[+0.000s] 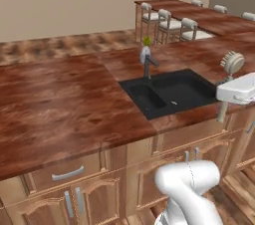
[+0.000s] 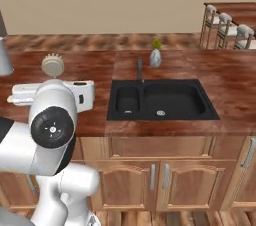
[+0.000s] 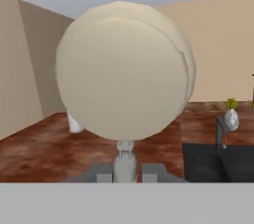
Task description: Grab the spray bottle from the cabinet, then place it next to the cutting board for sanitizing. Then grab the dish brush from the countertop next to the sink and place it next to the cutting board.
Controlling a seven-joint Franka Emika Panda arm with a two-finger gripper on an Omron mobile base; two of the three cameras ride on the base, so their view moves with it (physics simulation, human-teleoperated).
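Dish brush point(image 3: 124, 69), the second object of the task, is held upright in the pincer point(image 3: 125, 171), whose two fingertips are closed together on the thin grey stem just below the round tan bristle head. In the hand view the head faces the camera squarely and stands directly above the fingertips, so the brush's long axis runs upright, across the hand's pointing direction. In the left base view the dish brush point(image 1: 232, 62) stands lifted above the reddish surface point(image 1: 60, 104) at the right edge, over the white hand; in the right base view the dish brush point(image 2: 52, 65) appears to the left of the black sink point(image 2: 160, 101), well apart from the basin. The faucet point(image 2: 140, 70) and a small vase with a green sprig point(image 2: 156, 56) stand behind the sink.

The base views place the brush relative to the sink and drawers, which the hand view largely hides behind the bristle head; the hand view alone resolves the closure on the stem. No cutting board is visible, so the direction of the carry cannot be told; judged from this, the brush is grasped and placement remains.
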